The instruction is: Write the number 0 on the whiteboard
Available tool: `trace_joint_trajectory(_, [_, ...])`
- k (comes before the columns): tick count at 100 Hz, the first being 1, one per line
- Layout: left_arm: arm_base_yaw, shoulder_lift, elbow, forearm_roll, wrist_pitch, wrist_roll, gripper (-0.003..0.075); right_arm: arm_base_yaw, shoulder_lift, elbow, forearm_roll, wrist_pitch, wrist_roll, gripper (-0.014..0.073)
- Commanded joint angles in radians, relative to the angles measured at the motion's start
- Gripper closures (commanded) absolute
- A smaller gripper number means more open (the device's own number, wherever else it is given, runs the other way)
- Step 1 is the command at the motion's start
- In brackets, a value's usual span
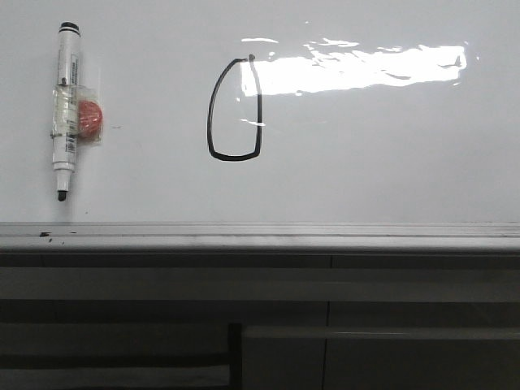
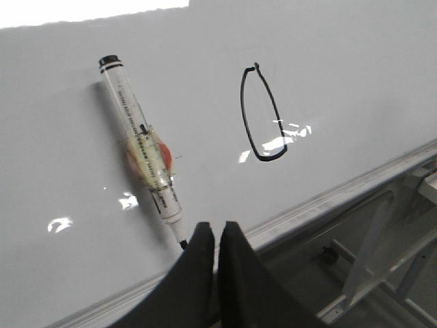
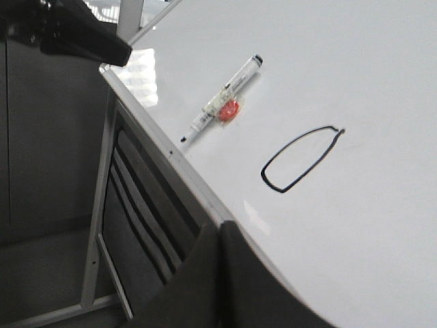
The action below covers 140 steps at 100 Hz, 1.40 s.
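The number 0 [image 1: 235, 109] stands drawn on the whiteboard [image 1: 382, 171], a tall narrow black loop, flat at six o'clock, bowed out on its nine o'clock side, with a small overshoot tick where the stroke meets itself at twelve. It sits near the middle of the front view, its three o'clock edge running into the bright rectangular glare.

Off at nine o'clock from the numeral, well apart from it, the marker [image 1: 65, 110] rests flat against the board, black cap end up at twelve, tip down at six just above the grey tray edge [image 1: 260, 236]. A red round magnet [image 1: 88, 116] is taped to its barrel under clear wrap, and that seems to be what keeps it there.

Both arms are off the board. The left gripper [image 2: 216, 232] shows its jaws pressed together with nothing between them, held back well away from the marker. The right gripper [image 3: 219, 236] is the same, jaws closed and empty, hanging off the board's lower edge.

My read: the writing looks finished and the pen parked. To finish well, keep both arms clear of the ink so nothing smears, and avoid nudging the marker.

No containers here; the tray edge carries only a few dark specks at its nine o'clock end.
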Motion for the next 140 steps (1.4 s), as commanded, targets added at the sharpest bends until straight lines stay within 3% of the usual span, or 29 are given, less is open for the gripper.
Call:
trace_joint_trajectory(1, [-0.001,-0.019,-0.022,0.032,-0.034,0.002,0.074,-0.002,-0.023,0.027,-0.006,-0.103,0.004,0.0662])
trace_joint_trajectory(76, [0.0,-0.053,-0.022,0.032,-0.04,0.002,0.074,-0.002,-0.03,0.044,-0.006,-0.103,0.004,0.0662])
trace_joint_trajectory(88, [0.087,-0.126,-0.022,0.032,-0.032,0.002,0.074,-0.002,-0.03,0.044,-0.006,-0.103,0.004,0.0662])
trace_joint_trajectory(112, [0.398,-0.323,-0.022,0.032,-0.098,-0.005,0.074,-0.002,-0.03,0.044,-0.006,-0.103,0.004,0.0662])
trace_joint_trajectory(140, [0.558,-0.347,-0.022,0.032,-0.105,-0.005,0.074,-0.002,-0.03,0.044,-0.006,-0.103,0.004,0.0662])
